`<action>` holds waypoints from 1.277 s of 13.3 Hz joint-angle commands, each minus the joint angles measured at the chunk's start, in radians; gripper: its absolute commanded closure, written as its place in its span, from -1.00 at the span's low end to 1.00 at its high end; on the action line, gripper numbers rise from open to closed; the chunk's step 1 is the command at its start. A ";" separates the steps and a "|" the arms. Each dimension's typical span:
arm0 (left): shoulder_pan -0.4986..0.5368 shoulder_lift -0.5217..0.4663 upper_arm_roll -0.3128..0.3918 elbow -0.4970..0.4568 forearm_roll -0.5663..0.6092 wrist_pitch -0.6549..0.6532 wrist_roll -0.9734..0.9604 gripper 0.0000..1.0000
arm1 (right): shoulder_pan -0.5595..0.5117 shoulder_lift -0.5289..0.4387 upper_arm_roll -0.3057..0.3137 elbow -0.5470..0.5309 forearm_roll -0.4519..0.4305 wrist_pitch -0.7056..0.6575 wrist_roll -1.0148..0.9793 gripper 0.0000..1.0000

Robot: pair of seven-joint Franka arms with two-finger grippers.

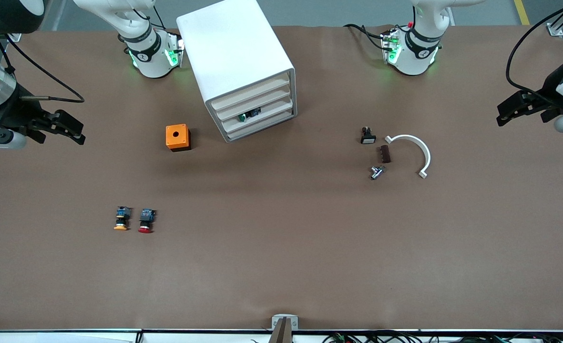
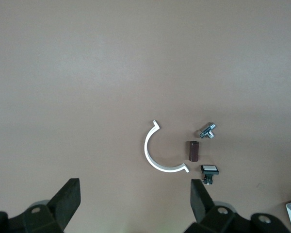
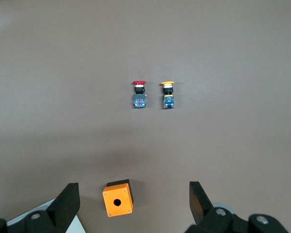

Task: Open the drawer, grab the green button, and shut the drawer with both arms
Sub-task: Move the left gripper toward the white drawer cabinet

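Nothing is done yet: all 4 drawers look shut, and the green button (image 1: 243, 117) lies in the third drawer (image 1: 257, 114), well apart from both jaws. The left gripper (image 1: 519, 110) and right gripper (image 1: 64, 127) hover wide open and empty at the table ends.

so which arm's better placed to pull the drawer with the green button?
Probably right. The right gripper hangs open at the cabinet's end of the table, closer to the drawer holding the button; the left gripper hangs open farther off.

Both arms parked high

I held the left gripper (image 1: 512, 110) and right gripper (image 1: 69, 128) spread wide, each waiting over its own end of the bench.
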 commanded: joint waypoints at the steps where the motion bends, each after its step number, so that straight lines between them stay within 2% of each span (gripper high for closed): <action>1: -0.002 0.002 -0.001 0.017 0.014 -0.032 -0.002 -1.00 | -0.013 0.001 0.016 0.004 -0.006 -0.003 0.014 -1.00; 5: 0.003 0.007 0.000 0.024 0.014 -0.037 -0.002 -1.00 | -0.013 0.001 0.016 0.005 -0.006 -0.003 0.014 -1.00; 10: -0.005 0.092 -0.003 0.024 0.010 0.019 -0.018 -1.00 | -0.015 0.001 0.016 0.005 -0.006 -0.003 0.014 -1.00; 12: -0.010 0.144 -0.011 0.025 0.000 0.052 -0.125 -1.00 | -0.013 0.001 0.016 0.004 -0.006 -0.001 0.014 -1.00; 15: -0.091 0.261 -0.021 0.034 0.008 0.061 -0.438 -1.00 | -0.015 0.001 0.016 0.004 -0.006 0.000 0.013 -1.00; 17: -0.102 0.356 -0.024 0.112 -0.003 0.067 -0.611 -1.00 | -0.015 0.001 0.016 0.005 -0.006 0.000 0.013 -1.00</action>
